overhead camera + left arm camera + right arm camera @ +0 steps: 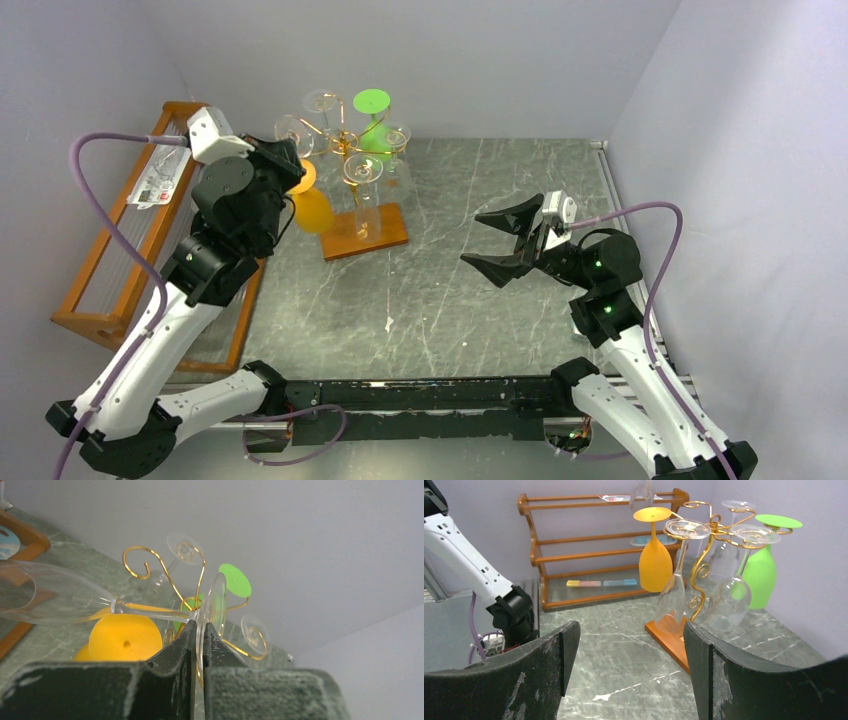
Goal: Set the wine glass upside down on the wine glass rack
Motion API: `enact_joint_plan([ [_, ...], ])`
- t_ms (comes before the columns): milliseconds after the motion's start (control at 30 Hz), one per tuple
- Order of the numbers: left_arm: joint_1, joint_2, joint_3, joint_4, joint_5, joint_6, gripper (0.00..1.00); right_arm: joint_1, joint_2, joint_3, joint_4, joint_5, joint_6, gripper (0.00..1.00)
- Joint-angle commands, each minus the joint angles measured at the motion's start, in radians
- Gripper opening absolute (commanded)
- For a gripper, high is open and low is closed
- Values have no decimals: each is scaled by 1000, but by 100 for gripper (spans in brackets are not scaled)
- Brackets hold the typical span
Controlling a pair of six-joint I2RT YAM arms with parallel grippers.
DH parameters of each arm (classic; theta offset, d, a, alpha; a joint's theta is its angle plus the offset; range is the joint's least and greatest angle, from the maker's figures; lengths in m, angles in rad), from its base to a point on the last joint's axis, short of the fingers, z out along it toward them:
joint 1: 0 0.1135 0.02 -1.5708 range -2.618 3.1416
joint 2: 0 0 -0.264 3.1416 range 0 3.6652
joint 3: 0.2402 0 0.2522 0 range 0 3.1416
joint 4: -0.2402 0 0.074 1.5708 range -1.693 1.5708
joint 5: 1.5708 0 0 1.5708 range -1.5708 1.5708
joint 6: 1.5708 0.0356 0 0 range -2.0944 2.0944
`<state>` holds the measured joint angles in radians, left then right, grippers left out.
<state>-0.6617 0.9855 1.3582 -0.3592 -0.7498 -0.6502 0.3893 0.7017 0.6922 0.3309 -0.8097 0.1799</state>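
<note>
A clear wine glass (60, 597) lies on its side in the air, bowl to the left in the left wrist view. My left gripper (200, 625) is shut on the rim of its round foot (216, 597). The gold wire wine glass rack (165, 577) stands just behind the foot. From above, the left gripper (288, 165) is at the rack's (346, 142) left side, over the orange glass (313, 211). My right gripper (492, 240) hangs open and empty to the right of the rack's wooden base (390, 232).
Hanging upside down on the rack (702, 555) are an orange glass (655, 562), a green glass (761, 575) and clear glasses (729, 597). A brown wooden shelf (100, 280) stands along the left wall. Grey walls close in at the back and right.
</note>
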Motion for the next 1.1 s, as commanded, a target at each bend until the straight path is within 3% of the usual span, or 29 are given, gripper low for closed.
enact_joint_plan([
  [0,113,32,58,82,138,-3,5,5,-16,-7,-30,17,-32,80],
  [200,267,74,31,81,385,-95,5,5,-19,-1,-60,25,-59,80],
  [833,564,152,-104,200,952,-293,5,6,-28,-10,-36,25,-20,80],
  [1067,604,193,-93,253,1050,-327,5,5,-29,-20,3,13,30,80],
])
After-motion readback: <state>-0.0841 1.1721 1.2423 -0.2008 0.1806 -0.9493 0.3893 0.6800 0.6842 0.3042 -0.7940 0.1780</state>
